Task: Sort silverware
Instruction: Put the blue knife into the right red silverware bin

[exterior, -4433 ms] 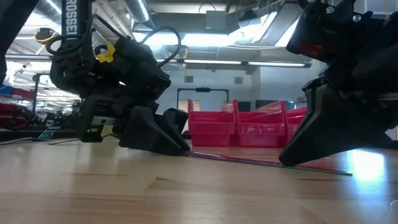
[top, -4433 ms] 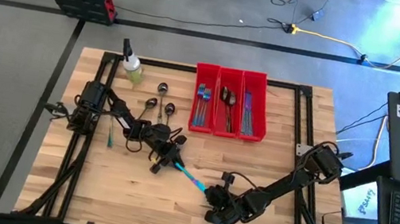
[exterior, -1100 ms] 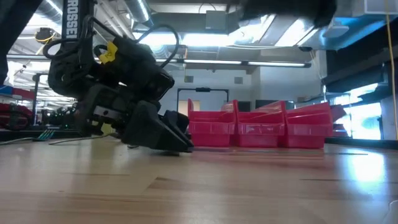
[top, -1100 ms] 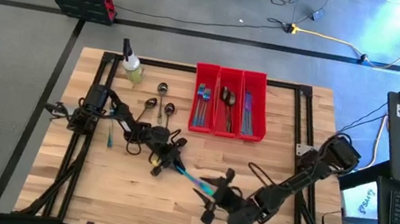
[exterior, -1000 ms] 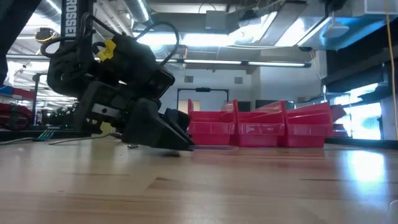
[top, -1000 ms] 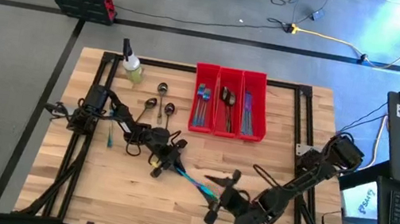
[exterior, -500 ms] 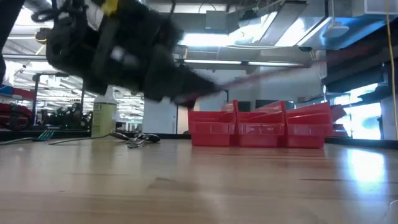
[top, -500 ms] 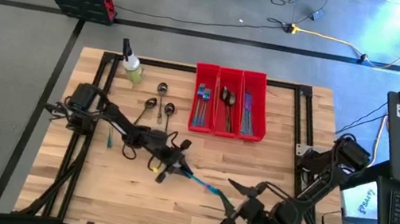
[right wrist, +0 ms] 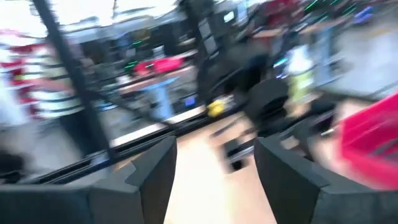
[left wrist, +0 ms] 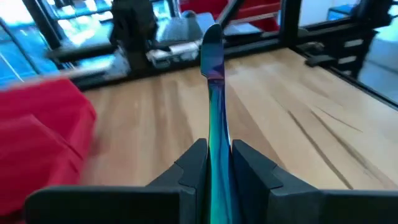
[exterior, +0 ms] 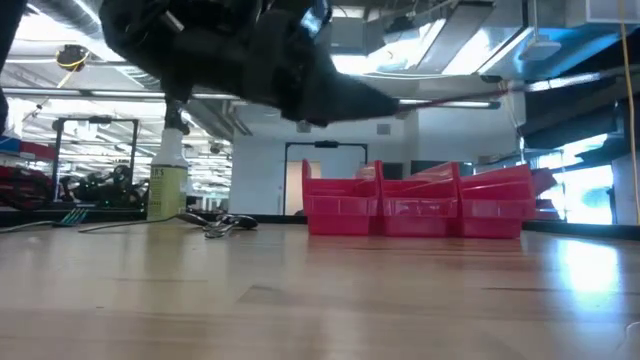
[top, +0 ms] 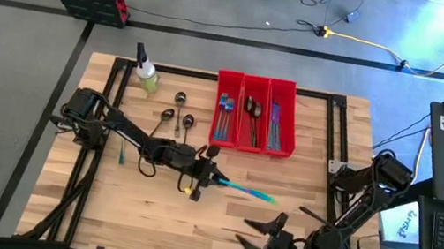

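Note:
My left gripper (top: 212, 177) hangs above the middle of the table, shut on a long thin iridescent teal-purple piece of silverware (top: 247, 191), which shows ahead of its fingers in the left wrist view (left wrist: 212, 74). Three red bins (top: 255, 112) at the far middle hold more silverware. Three dark spoons (top: 178, 110) lie on the table left of the bins, and another teal piece (top: 122, 152) lies near the left arm. My right gripper (top: 255, 242) is open near the table's near edge, nothing between its fingers (right wrist: 155, 168). My left gripper pinches the piece near one end (left wrist: 216, 158) between its two fingers. The fingers come almost level from the table's left and lie along it. The rest sticks out ahead toward the table's right, its free end (left wrist: 211, 37) lifted clear of the table.
A spray bottle (top: 146, 72) with yellowish liquid stands at the far left corner. Bare wood (top: 302, 182) lies between the bins and my right gripper. Black frame rails (top: 334, 124) run along the table's sides.
My left gripper has risen off the table with the piece and gone toward the table's right, tipping up toward level; the piece, which lay slanting on the wood, is now lifted clear and points right. My right gripper has drawn back toward the near right corner.

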`<state>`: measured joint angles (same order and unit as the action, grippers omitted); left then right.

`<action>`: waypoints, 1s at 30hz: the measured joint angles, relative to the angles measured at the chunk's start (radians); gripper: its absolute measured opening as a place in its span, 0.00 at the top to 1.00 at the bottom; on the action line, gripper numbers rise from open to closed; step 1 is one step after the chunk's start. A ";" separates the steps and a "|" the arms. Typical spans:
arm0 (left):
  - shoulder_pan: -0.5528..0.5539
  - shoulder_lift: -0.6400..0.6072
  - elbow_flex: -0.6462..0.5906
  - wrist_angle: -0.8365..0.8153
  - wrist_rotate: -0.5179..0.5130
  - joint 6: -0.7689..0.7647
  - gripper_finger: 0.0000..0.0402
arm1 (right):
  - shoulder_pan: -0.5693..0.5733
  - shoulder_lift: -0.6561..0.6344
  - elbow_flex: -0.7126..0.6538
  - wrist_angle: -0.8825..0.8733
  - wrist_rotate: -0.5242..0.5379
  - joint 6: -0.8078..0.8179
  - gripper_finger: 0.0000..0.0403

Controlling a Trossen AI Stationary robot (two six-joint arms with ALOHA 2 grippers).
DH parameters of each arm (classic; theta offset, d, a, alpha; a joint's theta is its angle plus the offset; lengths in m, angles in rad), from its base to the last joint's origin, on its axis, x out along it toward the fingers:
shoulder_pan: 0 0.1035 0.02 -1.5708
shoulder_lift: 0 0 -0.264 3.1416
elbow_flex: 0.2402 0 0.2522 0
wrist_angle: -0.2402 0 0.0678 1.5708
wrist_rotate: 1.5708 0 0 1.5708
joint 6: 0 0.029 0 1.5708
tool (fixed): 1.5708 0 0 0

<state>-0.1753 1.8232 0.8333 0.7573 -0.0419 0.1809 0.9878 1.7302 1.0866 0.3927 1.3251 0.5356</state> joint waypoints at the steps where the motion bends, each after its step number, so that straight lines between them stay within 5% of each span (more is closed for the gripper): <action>1: -0.002 0.000 0.012 -0.005 -0.019 0.014 0.89 | 0.000 0.000 0.000 -0.001 -0.022 0.031 0.50; 5: -0.003 0.000 0.044 -0.016 -0.109 0.039 0.89 | 0.001 0.000 0.000 -0.096 -0.118 0.274 0.51; 12: -0.009 -0.002 0.061 -0.006 -0.221 0.086 0.89 | -0.001 0.030 -0.002 -0.607 -0.307 0.989 0.55; 18: -0.014 -0.002 0.061 0.033 -0.286 0.104 0.89 | 0.009 0.049 -0.006 -0.972 0.039 1.563 0.55; 30: 0.000 -0.002 0.065 0.226 -0.323 0.083 0.89 | -0.084 0.053 -0.121 -0.789 0.238 1.564 0.46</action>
<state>-0.1749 1.8214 0.8982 0.9836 -0.3650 0.2637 0.9037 1.7832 0.9661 -0.3961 1.5630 2.0995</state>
